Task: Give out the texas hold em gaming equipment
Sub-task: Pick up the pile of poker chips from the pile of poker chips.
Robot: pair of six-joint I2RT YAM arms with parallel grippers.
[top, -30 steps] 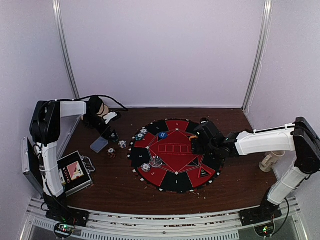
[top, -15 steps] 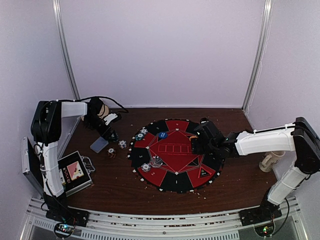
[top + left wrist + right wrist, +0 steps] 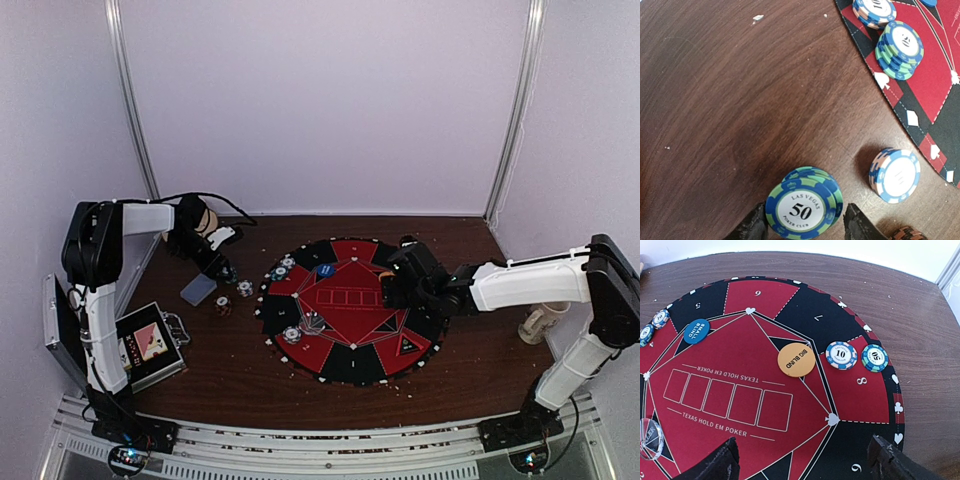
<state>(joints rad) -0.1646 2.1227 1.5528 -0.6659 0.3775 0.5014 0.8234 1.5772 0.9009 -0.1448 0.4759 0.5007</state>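
Note:
A stack of blue-green "50" chips point(image 3: 802, 210) stands on the wooden table. My left gripper point(image 3: 804, 225) straddles it, open: the left finger point(image 3: 752, 230) touches its rim and a thin gap remains at the right finger point(image 3: 857, 225). A white-and-blue chip stack point(image 3: 895, 175) stands close by, and two more stacks point(image 3: 900, 49) sit on the mat's edge. My right gripper point(image 3: 804, 457) hangs open over the round red-and-black poker mat point(image 3: 350, 345), holding nothing. On the mat lie the orange big blind button point(image 3: 796, 359), the blue small blind button point(image 3: 696, 331), a "10" chip point(image 3: 841, 355) and a "50" chip point(image 3: 874, 358).
A grey-blue deck of cards point(image 3: 198, 289) and a red chip point(image 3: 222, 303) lie left of the mat. An open metal case point(image 3: 150, 345) sits at the near left. A beige mug point(image 3: 540, 322) stands at the right, behind my right arm. A clear round disc point(image 3: 650, 437) lies on the mat.
My left gripper's jaws have narrowed around the "50" chip stack. The right arm and the things on the mat have not moved.

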